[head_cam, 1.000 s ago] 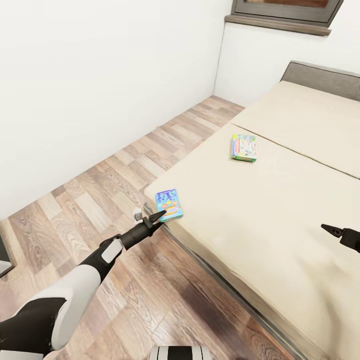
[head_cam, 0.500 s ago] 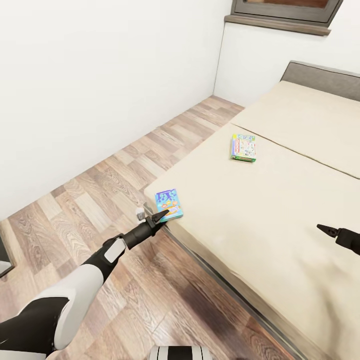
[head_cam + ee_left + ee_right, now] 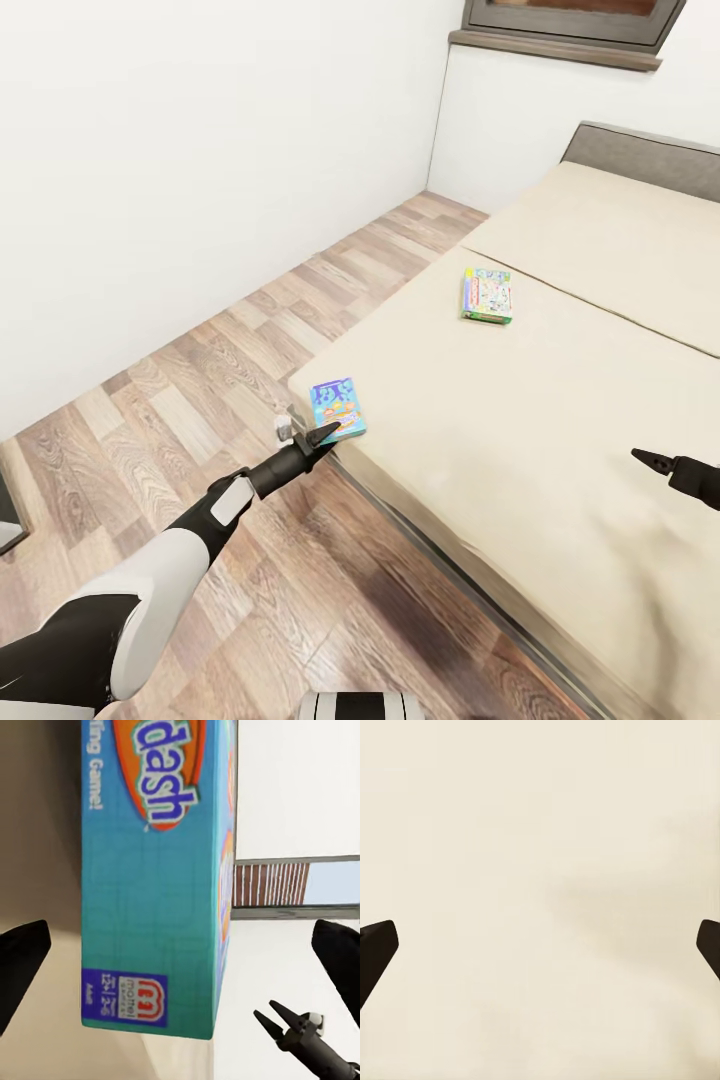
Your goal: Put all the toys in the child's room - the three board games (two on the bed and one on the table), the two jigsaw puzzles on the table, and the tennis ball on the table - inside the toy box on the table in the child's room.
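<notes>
Left gripper (image 3: 322, 435) spread wide just short of the blue game box (image 3: 338, 407) at the bed's near corner.

In the left wrist view the two fingertips (image 3: 21, 958) stand far apart on either side of the box, touching nothing; its teal face reads "dash" in blue on an orange oval, "Game!" in white, and a small red-and-white logo sits on a blue patch at one corner. This box lies flat on the bed (image 3: 560, 420), long axis running toward the bed's left side edge. The green-edged game box (image 3: 487, 294) lies flat farther up the bed, its long axis pointing much the same way. The right gripper (image 3: 648, 459) hovers over bare mattress with its fingers spread.
</notes>
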You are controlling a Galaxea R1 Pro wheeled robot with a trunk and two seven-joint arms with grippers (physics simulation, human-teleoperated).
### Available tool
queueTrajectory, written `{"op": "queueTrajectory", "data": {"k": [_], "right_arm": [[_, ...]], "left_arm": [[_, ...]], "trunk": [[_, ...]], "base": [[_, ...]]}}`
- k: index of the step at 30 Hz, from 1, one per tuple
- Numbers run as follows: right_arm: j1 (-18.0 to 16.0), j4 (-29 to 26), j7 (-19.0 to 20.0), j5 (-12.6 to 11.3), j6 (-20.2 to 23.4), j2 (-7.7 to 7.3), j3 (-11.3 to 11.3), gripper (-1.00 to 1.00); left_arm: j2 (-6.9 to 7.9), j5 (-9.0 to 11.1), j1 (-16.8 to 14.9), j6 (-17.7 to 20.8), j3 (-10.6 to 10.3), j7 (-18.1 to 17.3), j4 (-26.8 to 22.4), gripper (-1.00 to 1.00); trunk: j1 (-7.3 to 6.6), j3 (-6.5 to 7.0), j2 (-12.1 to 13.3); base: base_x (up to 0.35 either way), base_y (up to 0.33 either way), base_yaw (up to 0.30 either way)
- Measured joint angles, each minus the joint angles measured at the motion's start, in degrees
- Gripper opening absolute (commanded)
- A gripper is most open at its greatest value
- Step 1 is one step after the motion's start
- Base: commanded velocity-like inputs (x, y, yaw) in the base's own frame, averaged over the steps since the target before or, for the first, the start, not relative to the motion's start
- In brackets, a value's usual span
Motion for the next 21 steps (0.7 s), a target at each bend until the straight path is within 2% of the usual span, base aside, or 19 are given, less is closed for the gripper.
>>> {"op": "queueTrajectory", "data": {"k": [3, 6, 21], "right_arm": [[0.00, 0.00, 0.00, 0.00, 0.00, -0.01, 0.04, 1.00], [0.00, 0.00, 0.00, -0.01, 0.00, 0.01, 0.06, 1.00], [0.07, 0.00, 0.00, 0.00, 0.00, 0.07, 0.14, 1.00]], "left_arm": [[-0.01, 0.04, 0.00, -0.04, -0.01, 0.19, 0.00, -1.00], [0.07, 1.15, -0.01, 1.22, -0.26, -0.14, -0.14, -1.00], [-0.03, 1.19, 0.04, 1.23, -0.01, -0.06, -0.15, -1.00]], "trunk": [[0.00, 0.00, 0.00], [-0.10, 0.01, 0.00], [-0.15, 0.01, 0.00]], "base": [[0.000, 0.000, 0.000], [0.000, 0.000, 0.000], [0.000, 0.000, 0.000]]}}
